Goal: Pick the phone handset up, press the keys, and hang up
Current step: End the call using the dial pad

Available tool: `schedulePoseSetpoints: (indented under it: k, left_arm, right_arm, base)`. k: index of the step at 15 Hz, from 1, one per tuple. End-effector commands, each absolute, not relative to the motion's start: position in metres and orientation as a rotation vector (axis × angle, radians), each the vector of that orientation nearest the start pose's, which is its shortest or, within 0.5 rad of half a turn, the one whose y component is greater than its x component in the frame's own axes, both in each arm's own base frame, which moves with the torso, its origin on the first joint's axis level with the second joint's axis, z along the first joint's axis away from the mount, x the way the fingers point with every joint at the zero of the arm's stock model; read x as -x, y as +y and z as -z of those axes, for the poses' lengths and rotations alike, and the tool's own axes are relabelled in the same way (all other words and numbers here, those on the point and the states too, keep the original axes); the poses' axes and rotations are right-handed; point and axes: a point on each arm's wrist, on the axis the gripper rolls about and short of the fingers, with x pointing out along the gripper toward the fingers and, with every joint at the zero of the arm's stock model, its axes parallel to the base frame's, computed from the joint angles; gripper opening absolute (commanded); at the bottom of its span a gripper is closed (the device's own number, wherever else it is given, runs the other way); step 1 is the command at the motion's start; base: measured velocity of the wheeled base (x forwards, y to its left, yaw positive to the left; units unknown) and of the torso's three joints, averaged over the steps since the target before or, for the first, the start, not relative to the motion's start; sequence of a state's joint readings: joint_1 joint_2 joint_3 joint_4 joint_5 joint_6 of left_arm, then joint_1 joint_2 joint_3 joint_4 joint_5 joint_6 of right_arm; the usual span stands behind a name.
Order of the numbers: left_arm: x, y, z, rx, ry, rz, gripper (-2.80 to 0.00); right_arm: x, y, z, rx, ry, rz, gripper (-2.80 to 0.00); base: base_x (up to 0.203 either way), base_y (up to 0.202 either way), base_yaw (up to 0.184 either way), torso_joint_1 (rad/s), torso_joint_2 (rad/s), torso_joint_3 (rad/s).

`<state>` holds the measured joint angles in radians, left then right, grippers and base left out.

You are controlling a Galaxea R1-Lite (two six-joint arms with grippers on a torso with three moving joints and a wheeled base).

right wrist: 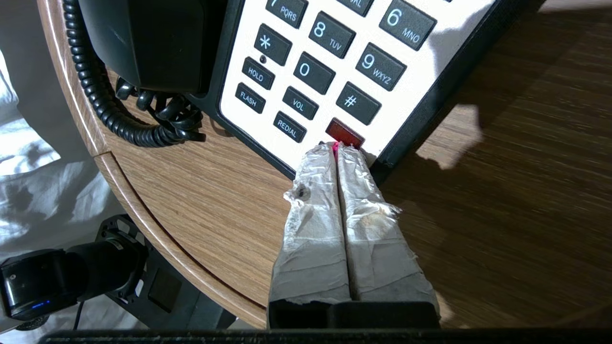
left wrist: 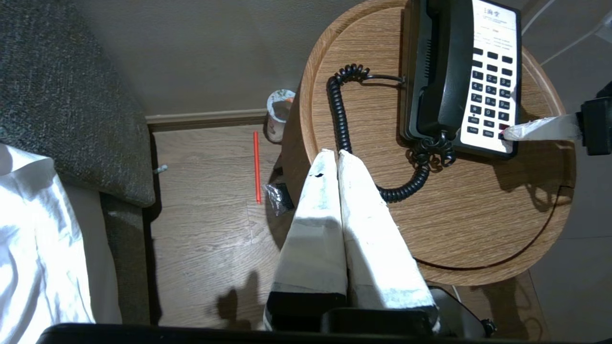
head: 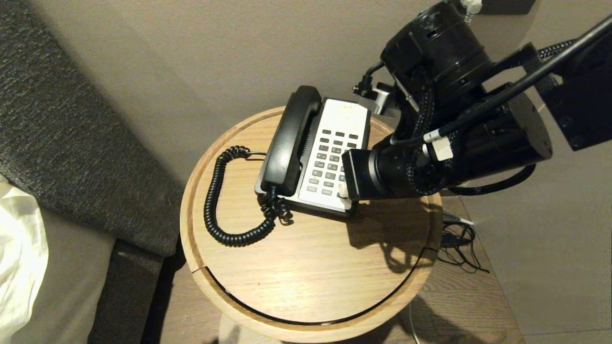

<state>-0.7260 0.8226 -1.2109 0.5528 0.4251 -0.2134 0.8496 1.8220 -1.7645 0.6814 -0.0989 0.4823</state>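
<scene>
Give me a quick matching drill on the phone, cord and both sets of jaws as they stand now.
Things:
1. phone handset
2. coiled cord
3. right gripper
4. left gripper

States:
A. jaws shut, tips at the red button
B. lying on the phone base
C. jaws shut, above the table rim, holding nothing
D. looped on the round wooden table

Pairs: 1-B, 2-D, 3-A, 4-C

The right claw has its taped fingers pressed together, tips resting at the red key on the phone's near corner. The left claw, also closed, hovers beside that key's table, holding nothing.
</scene>
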Motion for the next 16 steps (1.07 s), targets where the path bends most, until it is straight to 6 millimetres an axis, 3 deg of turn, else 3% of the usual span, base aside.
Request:
schedulePoseSetpoints:
  k: [1, 6, 9, 14, 16]
  left_arm:
    - [-0.026, -0.011, -0.339, 0.123, 0.169, 0.280, -2.80]
    - [-0.026, -0.010, -0.339, 0.125, 0.167, 0.284, -2.80]
    - [-0.024, -0.009, -0.338, 0.126, 0.168, 0.279, -2.80]
    - [-0.020, -0.003, -0.329, 0.141, 0.159, 0.178, -2.80]
    - [-0.014, 0.002, -0.319, 0.154, 0.147, 0.129, -2.80]
  right_arm:
    - [-0.222, 0.249, -0.282, -0.090, 0.834, -0.524, -2.80]
    - [-0.222, 0.249, -0.281, -0.085, 0.835, -0.525, -2.80]
    - [-0.215, 0.242, -0.292, -0.105, 0.809, -0.535, -2.80]
    - [-0.184, 0.206, -0.327, -0.152, 0.738, -0.553, -2.80]
    - [-0.166, 0.185, -0.332, -0.158, 0.721, -0.540, -2.80]
  base:
    - [0.000, 0.000, 0.000, 0.000, 0.00, 0.000]
    - [0.000, 0.000, 0.000, 0.000, 0.00, 0.000]
    - [0.000, 0.000, 0.000, 0.000, 0.00, 0.000]
    - [0.000, 0.000, 0.000, 0.000, 0.00, 0.000]
    - [0.000, 0.000, 0.000, 0.000, 0.00, 0.000]
